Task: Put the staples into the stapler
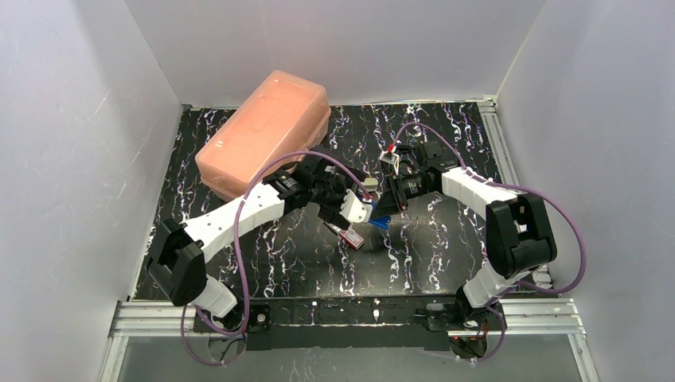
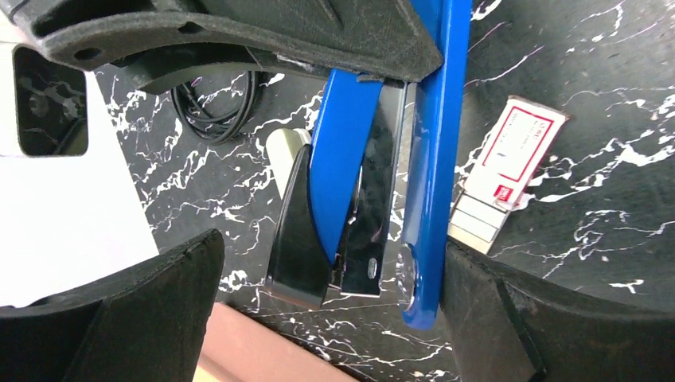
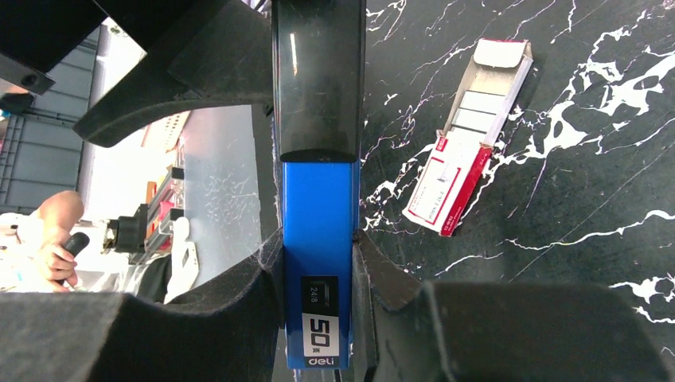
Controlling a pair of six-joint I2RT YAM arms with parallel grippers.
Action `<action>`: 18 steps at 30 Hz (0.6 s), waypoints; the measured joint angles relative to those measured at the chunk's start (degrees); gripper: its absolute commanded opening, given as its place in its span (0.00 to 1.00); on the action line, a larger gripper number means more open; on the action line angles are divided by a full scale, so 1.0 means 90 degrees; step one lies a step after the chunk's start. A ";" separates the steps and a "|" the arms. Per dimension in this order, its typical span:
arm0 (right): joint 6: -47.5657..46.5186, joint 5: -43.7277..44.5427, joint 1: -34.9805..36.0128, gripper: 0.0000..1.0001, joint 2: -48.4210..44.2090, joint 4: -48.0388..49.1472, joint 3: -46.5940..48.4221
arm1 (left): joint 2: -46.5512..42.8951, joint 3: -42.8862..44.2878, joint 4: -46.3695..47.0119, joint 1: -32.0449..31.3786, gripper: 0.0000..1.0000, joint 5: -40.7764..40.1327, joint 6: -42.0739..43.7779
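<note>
The small pink-red cardboard staples box (image 3: 466, 139) lies flat on the black white-veined table (image 3: 573, 263), flap open and grey tray showing, just left and near of the blue-and-black metal stapler (image 3: 318, 199) at mid-table. The right gripper (image 3: 318, 270) clamps the stapler's blue body. The left gripper (image 2: 333, 263) is spread wide around the stapler's splayed arms, with a gap at one finger.

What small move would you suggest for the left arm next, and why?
I would probably close the left gripper on the stapler's cover to pull it open: the right gripper clamps the stapler, whose cover still looks shut, and the box lies open nearby with strips exposed.
</note>
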 measured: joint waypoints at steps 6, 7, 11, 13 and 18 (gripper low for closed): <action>0.0192 -0.0007 0.0017 0.01 -0.0015 0.0163 -0.0024 | 0.0073 -0.0206 0.0248 -0.0119 0.90 -0.0457 0.0401; 0.0223 -0.0010 0.0024 0.01 -0.0024 0.0185 -0.0024 | 0.0075 -0.0260 0.0267 -0.0131 0.87 -0.0525 0.0466; 0.0308 -0.0027 0.0034 0.01 -0.0039 0.0287 -0.0034 | 0.0083 -0.0471 0.0396 -0.0163 0.50 -0.0702 0.0663; 0.0362 -0.0024 0.0041 0.01 -0.0039 0.0330 -0.0061 | 0.0083 -0.0544 0.0491 -0.0172 0.00 -0.0804 0.0714; 0.0578 0.0019 0.0044 0.01 -0.0192 0.0670 -0.0316 | 0.0083 -0.0627 0.0607 -0.0211 0.00 -0.0860 0.0634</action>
